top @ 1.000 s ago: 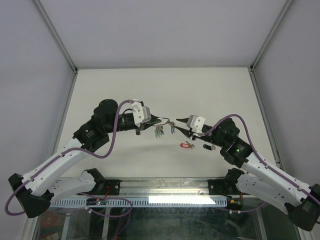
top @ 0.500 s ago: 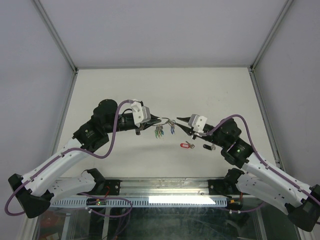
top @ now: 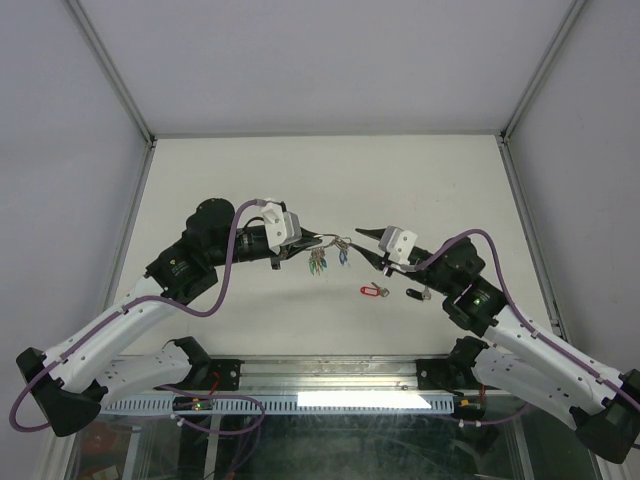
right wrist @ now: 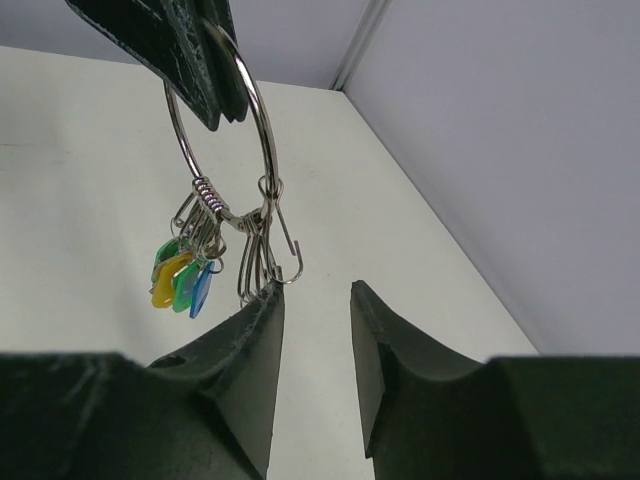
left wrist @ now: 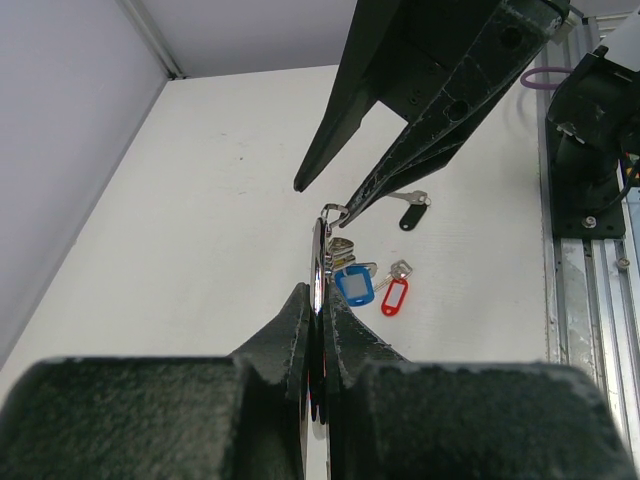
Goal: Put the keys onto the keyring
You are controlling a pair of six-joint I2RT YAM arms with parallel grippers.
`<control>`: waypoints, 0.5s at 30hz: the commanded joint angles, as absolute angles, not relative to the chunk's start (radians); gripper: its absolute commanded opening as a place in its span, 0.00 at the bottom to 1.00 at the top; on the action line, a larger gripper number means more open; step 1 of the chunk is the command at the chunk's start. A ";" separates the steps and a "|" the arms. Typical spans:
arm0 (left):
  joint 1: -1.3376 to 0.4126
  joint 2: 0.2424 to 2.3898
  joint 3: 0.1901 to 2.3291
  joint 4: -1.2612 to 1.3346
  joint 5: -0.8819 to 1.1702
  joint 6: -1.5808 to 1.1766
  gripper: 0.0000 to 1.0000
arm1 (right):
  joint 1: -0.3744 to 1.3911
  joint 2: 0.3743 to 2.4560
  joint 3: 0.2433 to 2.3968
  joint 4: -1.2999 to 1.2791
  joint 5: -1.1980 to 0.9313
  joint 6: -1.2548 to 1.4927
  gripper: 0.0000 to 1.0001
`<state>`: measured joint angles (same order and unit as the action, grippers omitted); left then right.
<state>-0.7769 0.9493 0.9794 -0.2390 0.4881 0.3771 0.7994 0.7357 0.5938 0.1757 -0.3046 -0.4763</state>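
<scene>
The left gripper [left wrist: 319, 298] has its fingers clamped tight on the keyring [right wrist: 262, 130] and holds it up off the table [top: 250, 170], edge-on between the pads. The bunch of green, yellow and blue tags [right wrist: 180, 278] dangles below the fingertips. The left arm reaches in from its side with the wrist roughly level, offering the ring toward the other arm. The right gripper [right wrist: 315, 295] sits right at the ring with its fingers apart and nothing between them. One fingertip is just beside a small wire hook [right wrist: 283, 262] at the ring's low end; whether they touch I cannot tell. Its forearm comes in low and the wrist tips up toward the ring. Two keys lie flat on the table below and behind the right fingers, the red-tagged key [top: 375, 291] nearer the ring and the black-tagged key [top: 413, 294] just beyond it. I cannot pick out a loose green-tagged key anywhere. My guess is the threading step is between keys: the ring is presented and a key has yet to be fetched. Next the right fingers would need to drop to the red-tagged key and pinch it by the tag so the hole stays free.
</scene>
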 commanded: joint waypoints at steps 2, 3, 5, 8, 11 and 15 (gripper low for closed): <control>-0.770 0.925 0.997 -0.163 0.488 0.368 0.00 | 0.805 0.721 0.593 0.299 -0.290 -0.451 0.36; -0.770 0.925 0.996 -0.163 0.488 0.368 0.00 | 0.805 0.722 0.591 0.309 -0.290 -0.446 0.36; -0.769 0.924 0.996 -0.163 0.489 0.367 0.00 | 0.805 0.727 0.589 0.328 -0.292 -0.436 0.36; -0.770 0.926 0.997 -0.164 0.489 0.368 0.00 | 0.804 0.738 0.585 0.358 -0.298 -0.420 0.36; -0.769 0.925 0.996 -0.163 0.489 0.369 0.00 | 0.805 0.751 0.582 0.385 -0.301 -0.409 0.36; -0.769 0.927 0.996 -0.163 0.491 0.370 0.00 | 0.805 0.766 0.579 0.419 -0.307 -0.399 0.36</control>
<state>-0.7769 0.9482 0.9794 -0.2398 0.4839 0.3771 0.7994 0.7593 0.5739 0.2943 -0.3008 -0.4297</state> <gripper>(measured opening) 0.014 0.357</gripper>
